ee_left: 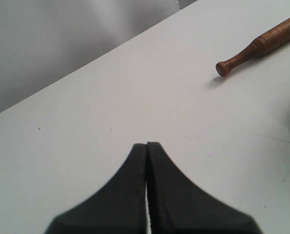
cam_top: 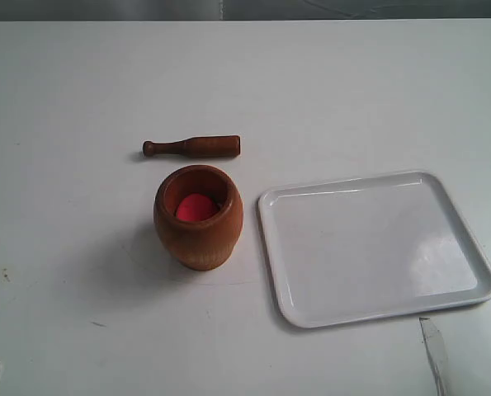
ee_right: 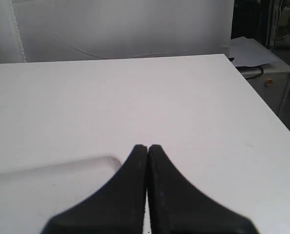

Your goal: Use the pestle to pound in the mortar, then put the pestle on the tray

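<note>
While the slim dark-brown wooden pestle [cam_top: 192, 147] lies on the white worktop [cam_top: 80, 99] beside the barrel-shaped orange-brown wooden mortar [cam_top: 198, 216], left fingers [ee_left: 127, 195] and right fingers [ee_right: 169, 195] are clenched empty, so grasping it likely comes next.

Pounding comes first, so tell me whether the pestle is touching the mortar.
Apart. The exterior view shows a thin strip of bare white table between the lying pestle and the mortar rim.
</note>
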`<state>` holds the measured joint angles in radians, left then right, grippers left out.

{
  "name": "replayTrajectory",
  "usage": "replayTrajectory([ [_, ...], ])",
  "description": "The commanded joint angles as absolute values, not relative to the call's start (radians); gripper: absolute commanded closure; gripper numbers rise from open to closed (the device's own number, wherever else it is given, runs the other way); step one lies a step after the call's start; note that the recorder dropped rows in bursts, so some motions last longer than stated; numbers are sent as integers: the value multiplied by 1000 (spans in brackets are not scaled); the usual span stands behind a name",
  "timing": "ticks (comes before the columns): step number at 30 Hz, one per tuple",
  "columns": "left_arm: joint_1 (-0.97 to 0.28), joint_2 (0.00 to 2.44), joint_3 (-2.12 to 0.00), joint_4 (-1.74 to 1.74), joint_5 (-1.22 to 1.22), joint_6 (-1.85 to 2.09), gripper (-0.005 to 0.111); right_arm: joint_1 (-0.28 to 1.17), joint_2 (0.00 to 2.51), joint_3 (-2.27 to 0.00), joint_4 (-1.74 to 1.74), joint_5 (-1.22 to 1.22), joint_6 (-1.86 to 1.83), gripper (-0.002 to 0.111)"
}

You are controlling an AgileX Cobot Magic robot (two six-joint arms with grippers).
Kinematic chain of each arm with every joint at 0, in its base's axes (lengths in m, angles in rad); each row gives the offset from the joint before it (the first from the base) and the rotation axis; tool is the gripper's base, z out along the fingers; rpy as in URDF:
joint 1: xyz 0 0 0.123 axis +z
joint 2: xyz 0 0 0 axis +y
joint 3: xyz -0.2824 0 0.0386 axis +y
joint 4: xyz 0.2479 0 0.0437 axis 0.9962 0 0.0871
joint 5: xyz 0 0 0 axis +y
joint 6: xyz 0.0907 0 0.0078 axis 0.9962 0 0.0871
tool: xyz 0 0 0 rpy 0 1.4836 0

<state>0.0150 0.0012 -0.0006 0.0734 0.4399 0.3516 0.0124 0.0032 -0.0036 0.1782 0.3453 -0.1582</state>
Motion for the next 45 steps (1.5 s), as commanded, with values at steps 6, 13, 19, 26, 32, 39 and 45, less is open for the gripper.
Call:
replayTrajectory([
  [6,7,0,0,66,437,343,107,16,0,0,183,346,-160,108],
  [13,7,0,0,66,437,343,107,16,0,0,163,248,-199,108],
  [19,7,0,0,66,437,343,107,16,0,0,432,-111,-169,108],
  [26,7,0,0,66,437,343,107,16,0,0,490,-416,-159,108],
  [32,7,0,0,66,437,343,107,16,0,0,354,-522,361,108],
  [39,7,0,0,66,437,343,107,16,326,-134,-228,-921,626,108],
  [45,7,0,0,66,437,343,107,16,764,-490,-705,-1006,628,108],
])
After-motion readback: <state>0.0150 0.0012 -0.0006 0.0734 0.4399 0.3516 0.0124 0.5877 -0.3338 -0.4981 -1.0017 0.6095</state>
